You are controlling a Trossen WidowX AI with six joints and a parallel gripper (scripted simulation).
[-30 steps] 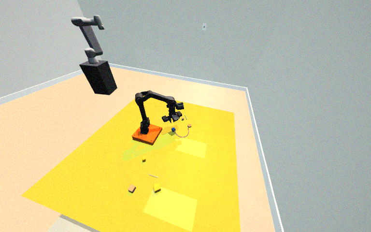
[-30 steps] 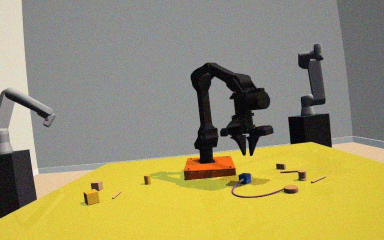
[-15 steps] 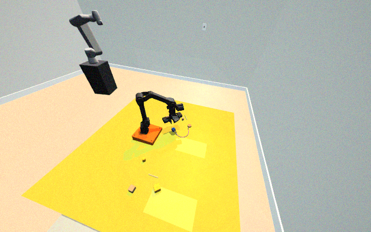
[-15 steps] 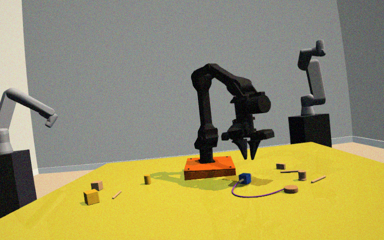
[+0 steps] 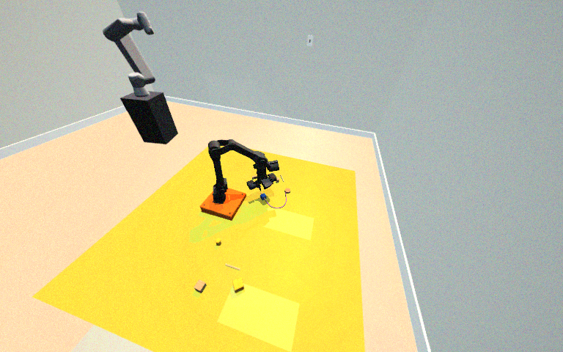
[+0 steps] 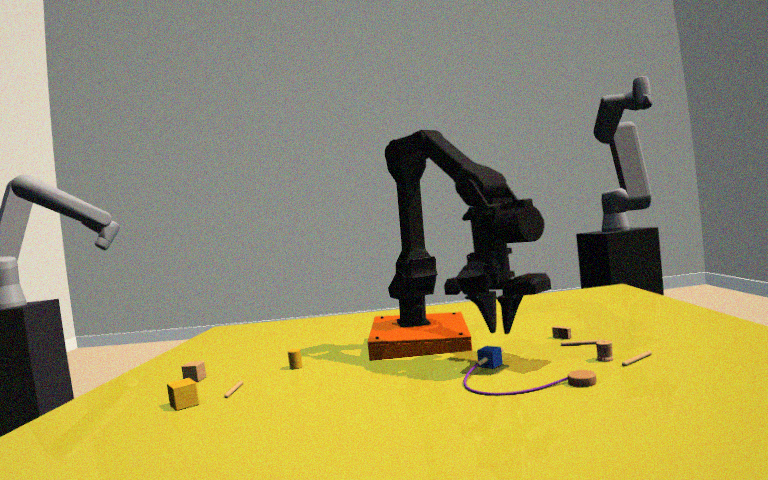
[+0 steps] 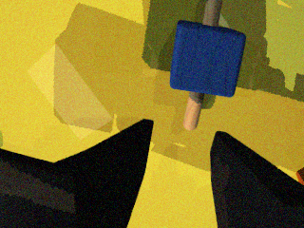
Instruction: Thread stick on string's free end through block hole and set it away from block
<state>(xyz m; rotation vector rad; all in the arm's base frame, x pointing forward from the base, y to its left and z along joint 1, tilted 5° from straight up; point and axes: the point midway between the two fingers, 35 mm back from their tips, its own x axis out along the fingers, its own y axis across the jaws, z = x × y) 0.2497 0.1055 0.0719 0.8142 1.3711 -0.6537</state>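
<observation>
Parted and empty, the fingers (image 5: pixel 260 189) (image 6: pixel 499 332) hover above the stick (image 6: pixel 482 361) (image 7: pixel 192 113) poking from the blue block (image 5: pixel 263 196) (image 6: pixel 489 357) (image 7: pixel 208 59); descending off-centre could shove the block.

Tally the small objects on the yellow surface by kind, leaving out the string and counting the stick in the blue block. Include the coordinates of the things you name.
Sticks (image 5: pixel 232 266) (image 6: pixel 233 389) (image 7: pixel 191 118): 4
Blocks (image 5: pixel 263 196) (image 6: pixel 489 357) (image 7: pixel 207 58): 4
Upright cylinders (image 5: pixel 218 242) (image 6: pixel 294 360): 2
Round button (image 5: pixel 286 191) (image 6: pixel 582 378): 1
Total: 11
</observation>
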